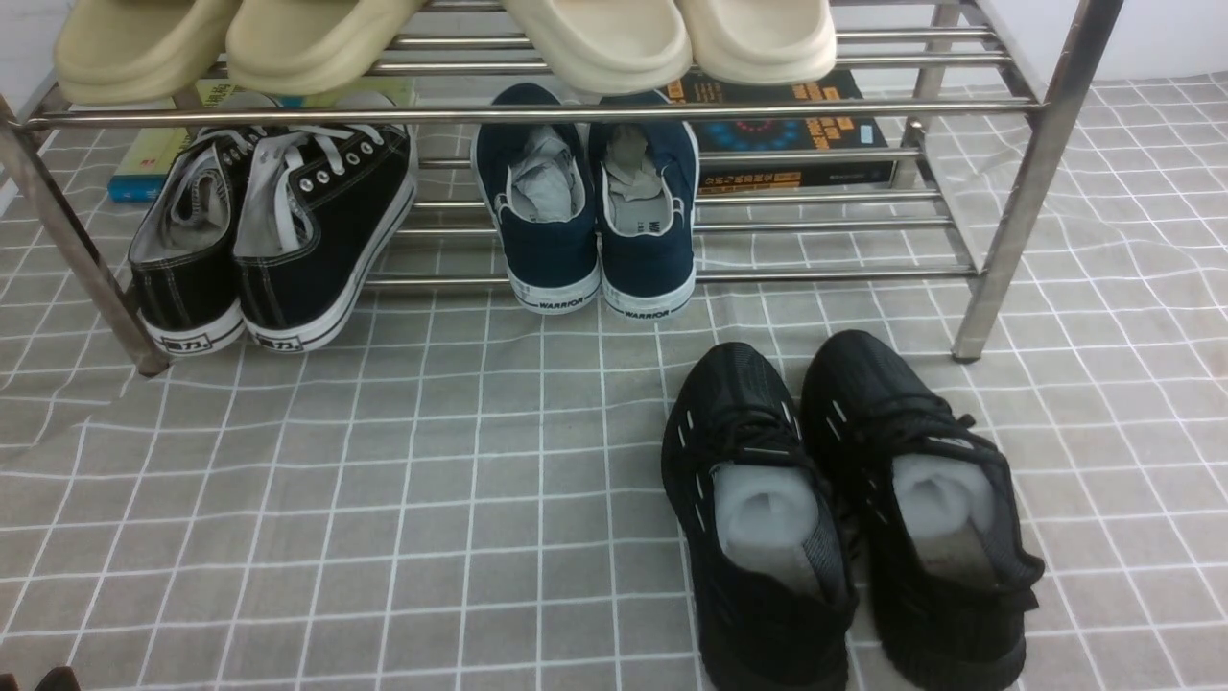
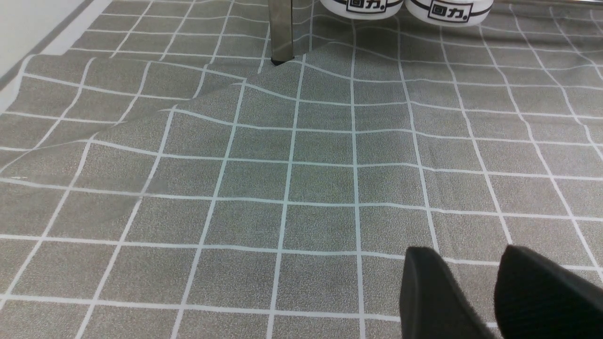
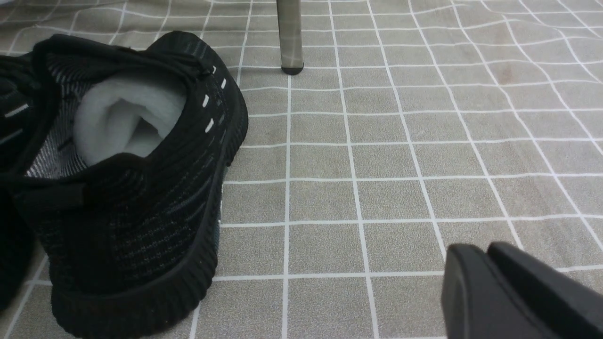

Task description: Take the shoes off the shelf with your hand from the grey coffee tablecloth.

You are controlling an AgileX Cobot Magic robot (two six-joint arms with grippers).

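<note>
The pair of all-black mesh shoes [image 1: 758,422] stands side by side on the grey coffee tablecloth [image 1: 384,480], in front of the shelf [image 1: 537,113], toes toward it. Both show pale stuffing inside. In the right wrist view one black shoe [image 3: 141,188] sits beside my right gripper [image 3: 480,247], well apart from it. That gripper's fingers are pressed together with nothing between them. My left gripper [image 2: 468,249] hovers over bare cloth with its fingers spread and empty. Only the tips of my left gripper's fingers show in the front view.
The shelf's lower tier holds black canvas sneakers [image 1: 278,230], navy sneakers [image 1: 595,211] and books [image 1: 796,134]. Beige slippers [image 1: 595,38] sit on the upper tier. Shelf legs [image 3: 289,37] [image 2: 281,28] stand on the cloth, which is wrinkled near the left leg.
</note>
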